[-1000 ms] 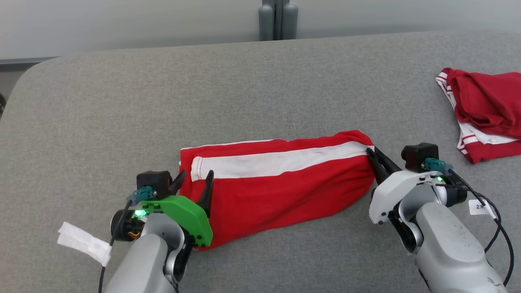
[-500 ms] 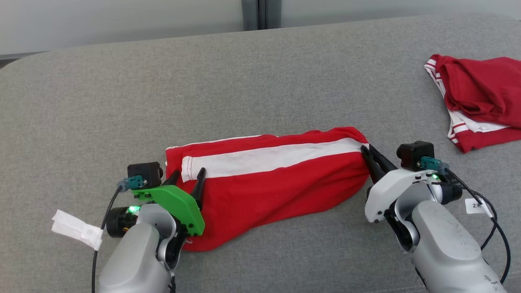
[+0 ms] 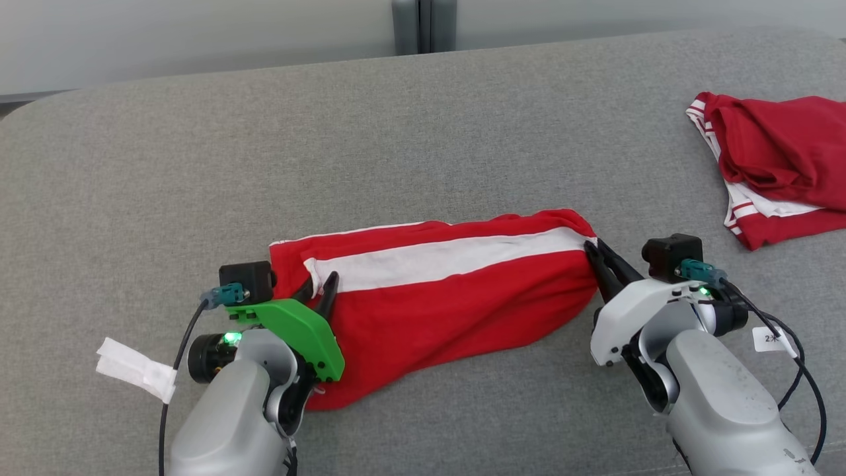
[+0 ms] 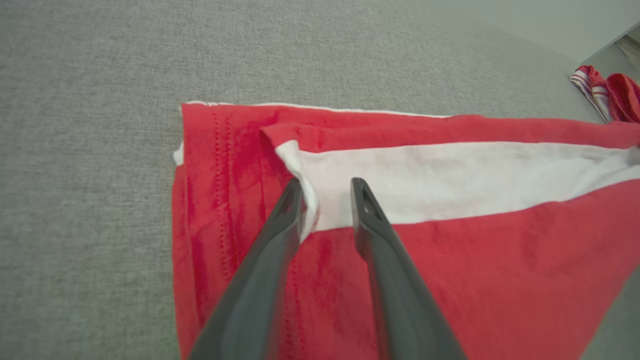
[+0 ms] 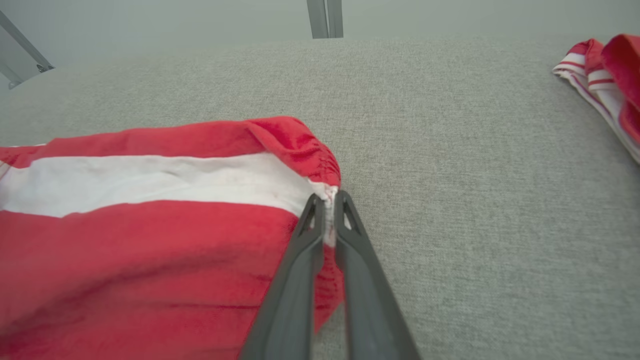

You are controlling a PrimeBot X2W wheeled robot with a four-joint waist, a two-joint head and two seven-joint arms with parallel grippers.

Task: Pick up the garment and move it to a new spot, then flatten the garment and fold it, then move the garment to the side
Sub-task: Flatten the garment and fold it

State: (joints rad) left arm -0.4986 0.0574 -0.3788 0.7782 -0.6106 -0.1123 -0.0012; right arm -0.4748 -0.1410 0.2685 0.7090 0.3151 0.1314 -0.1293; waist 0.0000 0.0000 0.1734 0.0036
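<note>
Grey surface, red garment, "2" tag

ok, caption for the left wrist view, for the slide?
Left gripper, jaws apart, straddles the end of the white stripe on the red garment, which lies on a grey surface.

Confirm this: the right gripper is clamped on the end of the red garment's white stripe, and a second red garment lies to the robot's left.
One thing is wrong: the second red garment lies to the robot's right, as the head view shows. The right gripper is indeed clamped on the end of the red garment's white stripe.
</note>
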